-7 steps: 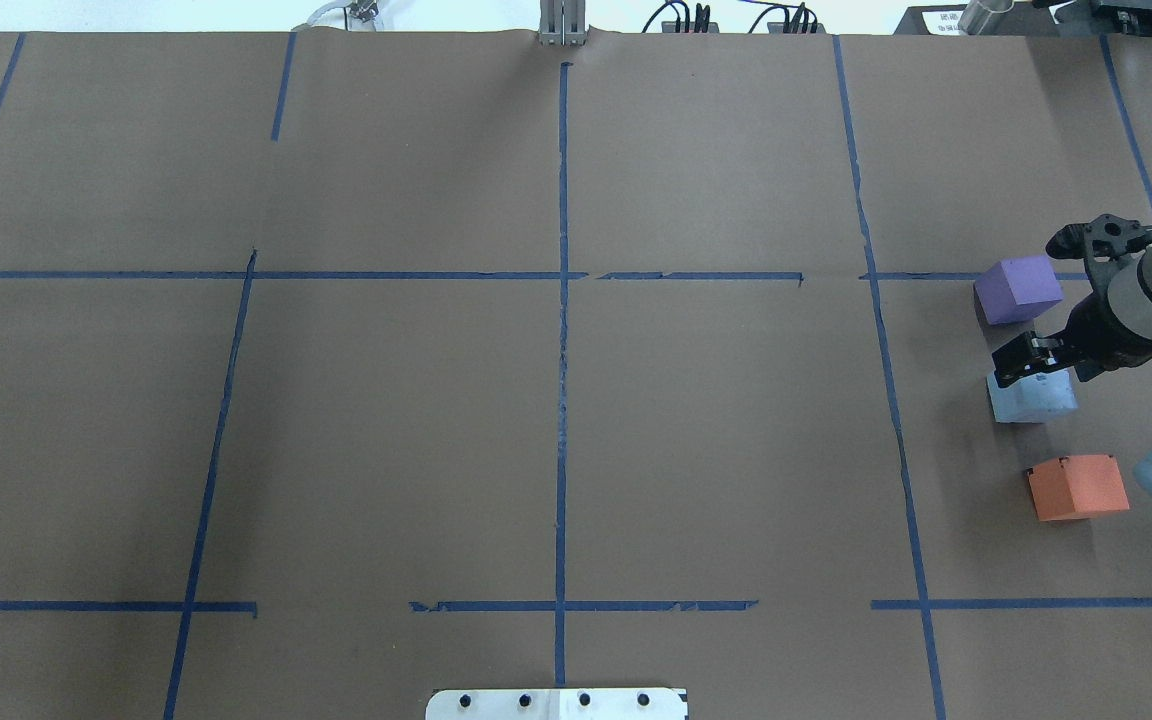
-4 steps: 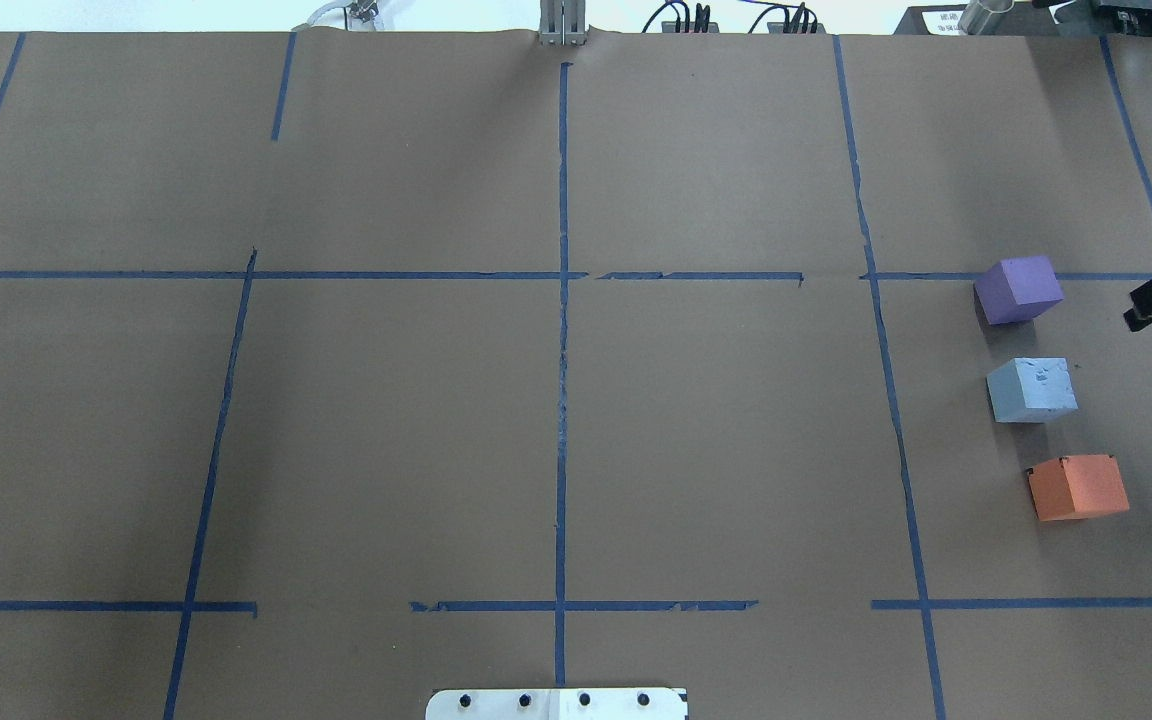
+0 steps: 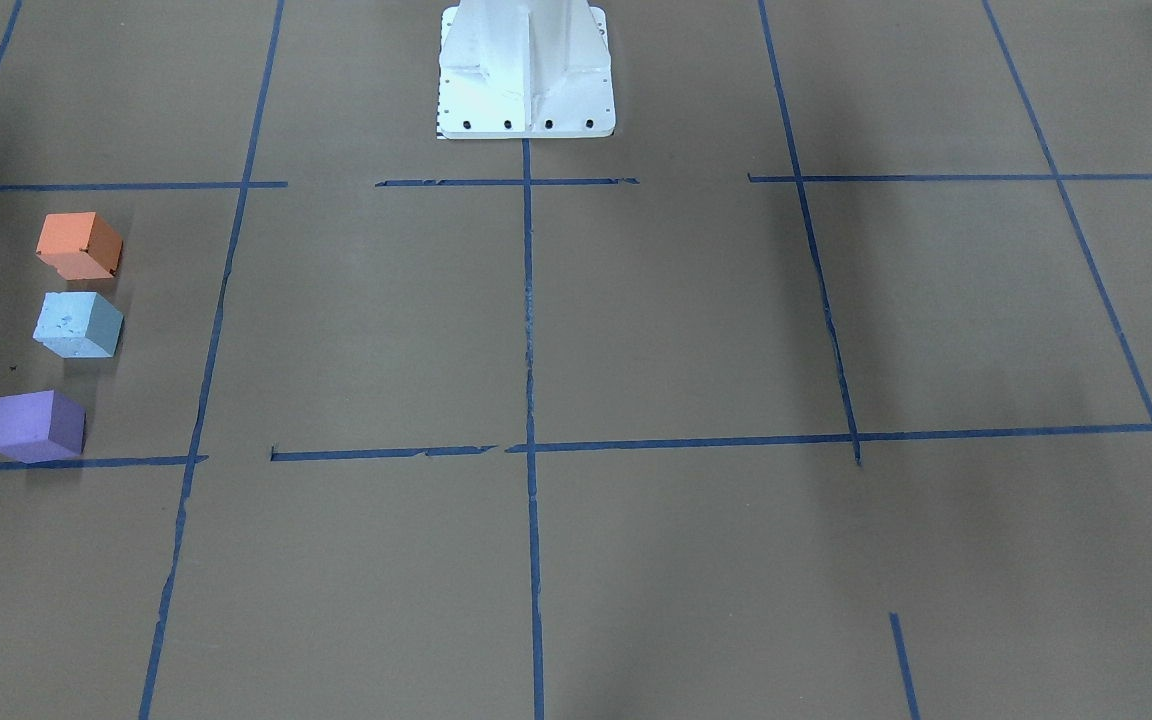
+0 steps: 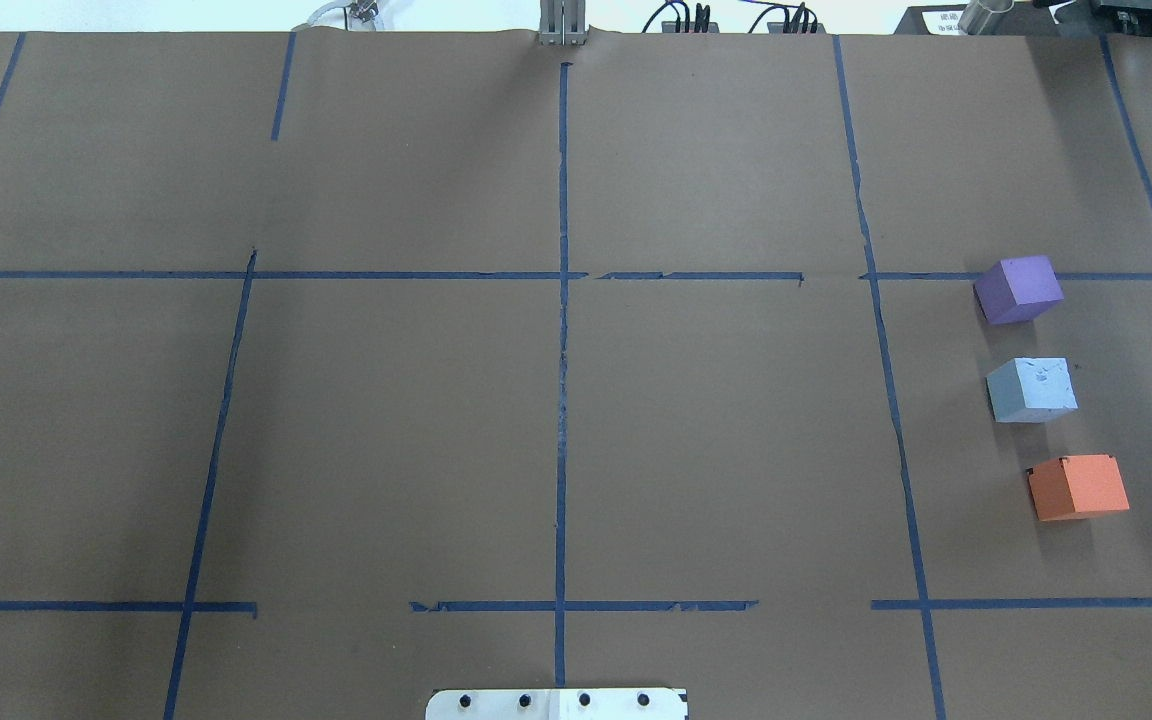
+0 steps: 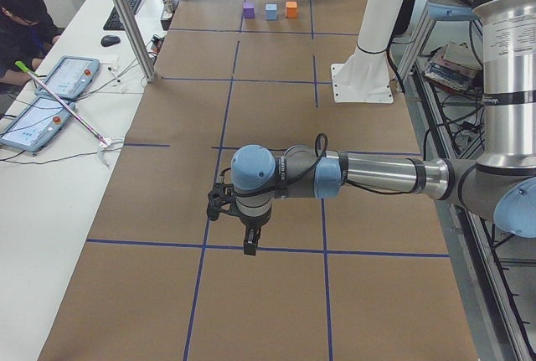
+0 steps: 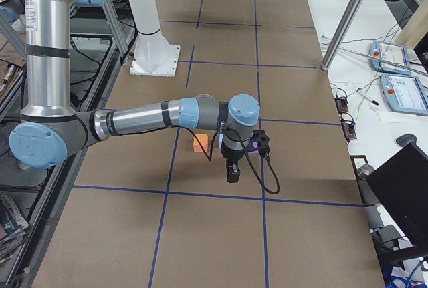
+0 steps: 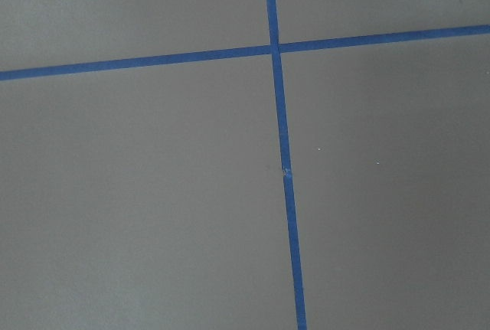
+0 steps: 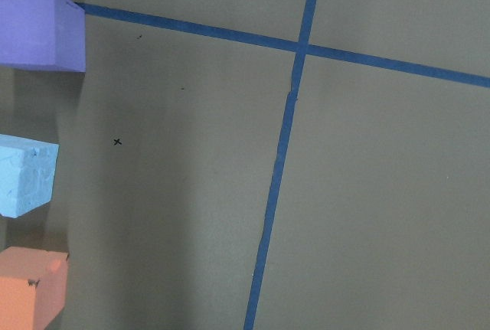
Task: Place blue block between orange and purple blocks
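The blue block (image 4: 1032, 390) sits on the brown table between the purple block (image 4: 1019, 288) and the orange block (image 4: 1078, 487), in a line at the right, with gaps between them. The front-facing view shows the same line at its left: orange (image 3: 79, 245), blue (image 3: 77, 324), purple (image 3: 37, 426). The right wrist view has all three at its left edge, with blue (image 8: 24, 175) in the middle. My right gripper (image 6: 232, 173) shows only in the exterior right view, beside the blocks. My left gripper (image 5: 249, 242) shows only in the exterior left view, far from them. I cannot tell whether either is open or shut.
The robot's white base plate (image 4: 556, 703) sits at the table's near edge. Blue tape lines (image 4: 562, 330) cross the brown table. A side desk with tablets (image 5: 50, 97), a metal pole (image 5: 126, 18) and a seated operator (image 5: 21, 18) lie beyond the table's far side.
My right gripper was over the blue block, then drew back to the right and has left the overhead view. The three blocks have not moved.
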`<action>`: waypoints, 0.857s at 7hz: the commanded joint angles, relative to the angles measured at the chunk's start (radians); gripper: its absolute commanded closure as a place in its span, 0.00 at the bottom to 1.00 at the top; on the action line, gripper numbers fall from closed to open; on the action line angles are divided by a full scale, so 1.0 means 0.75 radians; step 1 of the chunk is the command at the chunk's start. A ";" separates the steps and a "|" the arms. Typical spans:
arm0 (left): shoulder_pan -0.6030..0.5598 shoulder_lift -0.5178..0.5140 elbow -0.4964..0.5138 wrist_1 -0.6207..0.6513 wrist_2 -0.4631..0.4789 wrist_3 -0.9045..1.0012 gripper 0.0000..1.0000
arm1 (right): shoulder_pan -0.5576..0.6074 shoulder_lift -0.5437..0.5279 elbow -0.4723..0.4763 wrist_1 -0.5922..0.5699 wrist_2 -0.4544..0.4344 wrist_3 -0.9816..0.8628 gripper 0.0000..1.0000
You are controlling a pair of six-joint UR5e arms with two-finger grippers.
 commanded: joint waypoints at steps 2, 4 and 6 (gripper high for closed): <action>0.000 0.009 0.012 -0.004 0.010 0.002 0.00 | 0.013 -0.027 -0.004 -0.005 0.063 -0.008 0.00; 0.002 0.011 0.024 0.000 0.010 0.002 0.00 | 0.013 -0.027 -0.004 -0.003 0.061 -0.008 0.00; 0.002 0.011 0.020 -0.004 0.008 0.004 0.00 | 0.011 -0.025 -0.004 -0.003 0.061 -0.008 0.00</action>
